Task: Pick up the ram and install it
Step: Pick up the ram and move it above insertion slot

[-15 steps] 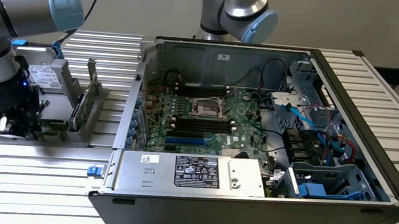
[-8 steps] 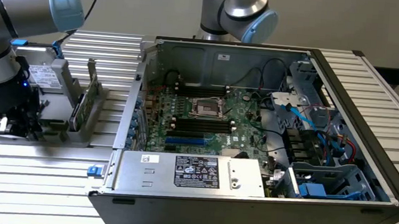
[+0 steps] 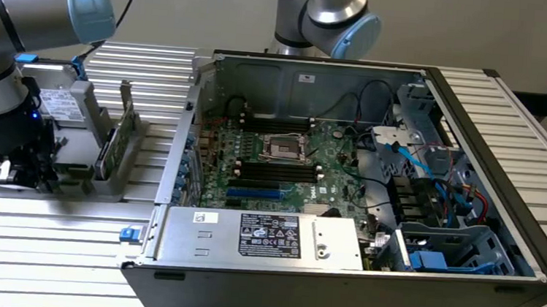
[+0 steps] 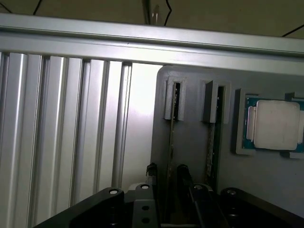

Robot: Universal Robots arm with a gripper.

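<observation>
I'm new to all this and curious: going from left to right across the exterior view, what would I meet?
The claw → grey holder of upright circuit cards → motherboard → blue cables.

So the arm (image 3: 12, 52) comes in on the exterior view's left, wrist pointing straight down, end effector (image 3: 20, 174) hanging low. In the wrist view its two black fingers (image 4: 151, 172) are only partly open.
</observation>
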